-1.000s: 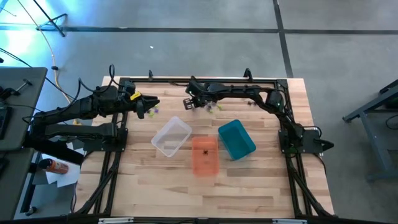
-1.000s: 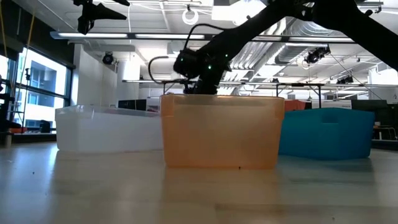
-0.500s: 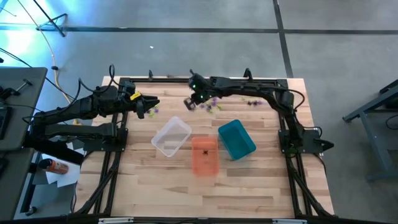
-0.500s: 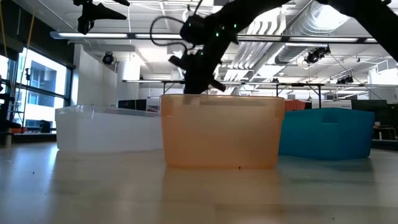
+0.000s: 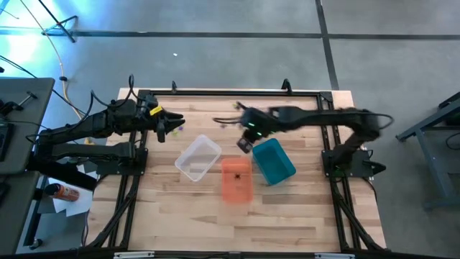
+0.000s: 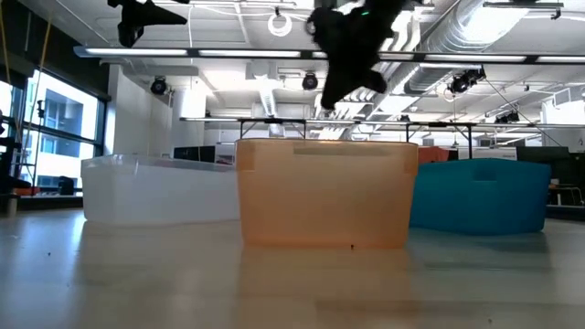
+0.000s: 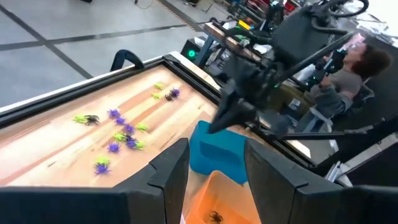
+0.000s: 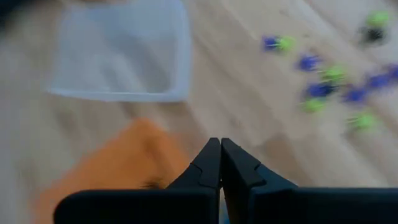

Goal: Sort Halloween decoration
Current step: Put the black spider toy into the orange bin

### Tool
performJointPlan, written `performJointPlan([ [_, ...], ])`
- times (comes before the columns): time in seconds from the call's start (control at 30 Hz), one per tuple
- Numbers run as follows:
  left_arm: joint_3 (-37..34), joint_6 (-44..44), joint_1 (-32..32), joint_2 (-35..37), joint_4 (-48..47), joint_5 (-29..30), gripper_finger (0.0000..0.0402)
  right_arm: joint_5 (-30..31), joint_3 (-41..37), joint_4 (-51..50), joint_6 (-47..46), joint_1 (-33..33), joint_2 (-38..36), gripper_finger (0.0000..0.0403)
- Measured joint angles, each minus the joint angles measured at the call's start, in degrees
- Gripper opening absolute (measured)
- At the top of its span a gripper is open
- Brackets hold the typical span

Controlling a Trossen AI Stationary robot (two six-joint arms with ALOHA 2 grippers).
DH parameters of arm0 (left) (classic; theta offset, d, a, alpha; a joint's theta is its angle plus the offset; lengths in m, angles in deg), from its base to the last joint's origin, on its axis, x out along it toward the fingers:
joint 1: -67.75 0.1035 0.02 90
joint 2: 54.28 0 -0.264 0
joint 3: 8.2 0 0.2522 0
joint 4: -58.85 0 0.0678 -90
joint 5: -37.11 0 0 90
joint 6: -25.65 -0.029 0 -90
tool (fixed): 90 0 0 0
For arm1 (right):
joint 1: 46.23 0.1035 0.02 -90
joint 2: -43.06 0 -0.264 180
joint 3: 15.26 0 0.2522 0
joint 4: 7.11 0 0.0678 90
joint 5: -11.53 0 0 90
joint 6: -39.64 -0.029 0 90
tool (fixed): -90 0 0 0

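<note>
Right gripper (image 5: 245, 146) raised between orange bin (image 5: 236, 180) and teal bin (image 5: 274, 161), fingers pressed together; anything pinched between them too small to tell. Left gripper (image 5: 172, 126) parked near table's far left edge, fingers partly apart, empty. Spider trinkets (image 7: 118, 138) scattered on far side of table, one black in orange bin

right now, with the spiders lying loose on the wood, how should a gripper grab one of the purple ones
Take a purple spider by its small central body, coming straight down from above. Each lies flat on the table with thin legs splayed outward, so there is no side face to pinch. Probably pick one at the cluster's edge, since green spiders lie close beside several.
</note>
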Motion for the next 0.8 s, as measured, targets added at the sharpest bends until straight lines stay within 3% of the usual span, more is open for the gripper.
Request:
performJointPlan([
  [0.2,0.0,-2.9,0.0,-0.3,0.0,-0.2,0.0142,-5.6,-23.5,32.7,-7.4,5.6,-15.2,0.0000],
  [0.33,0.0,-5.4,0.0,-0.4,0.0,-0.9,0.0142,-7.0,-30.7,46.3,-5.9,9.5,-18.4,0.0000],
  [0.43,0.0,-5.7,0.0,-0.4,0.1,-1.1,0.0142,-9.3,-30.9,47.3,-2.4,11.3,-18.0,0.0000],
  [0.57,0.0,-5.7,-0.1,-0.4,0.0,-1.1,0.0142,-14.2,-24.9,45.9,8.0,12.6,-14.7,0.0000],
  [0.7,0.0,-6.3,-0.1,-0.5,0.0,-1.2,0.0142,-15.4,-15.1,31.4,22.9,12.8,-9.5,0.0000],
  [0.8,0.0,-8.6,-0.1,-0.5,0.0,-1.3,0.0142,-15.3,-8.9,19.4,29.2,12.7,-3.9,0.0000],
])
